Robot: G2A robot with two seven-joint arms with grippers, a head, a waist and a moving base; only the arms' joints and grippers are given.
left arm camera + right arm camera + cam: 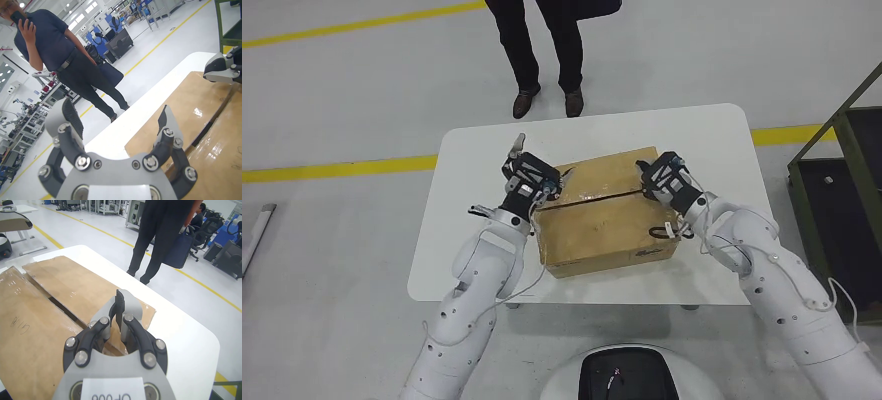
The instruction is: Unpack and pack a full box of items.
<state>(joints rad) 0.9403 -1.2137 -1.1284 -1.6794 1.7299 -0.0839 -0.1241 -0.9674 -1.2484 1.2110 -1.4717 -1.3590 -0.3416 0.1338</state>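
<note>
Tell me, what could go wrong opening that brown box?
The right gripper has shut fingers above the box, whose flaps look shiny with tape; it might slip instead of catching an edge. The open left gripper sits at the box's end; a hard pull could drag the box across the table.

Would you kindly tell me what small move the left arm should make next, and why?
Probably lower the left gripper and close it on the end edge of the far flap. Its fingers are open, one over that flap, one over the table, and the box is shut apart from a narrow gap, so nothing can come out yet.
</note>
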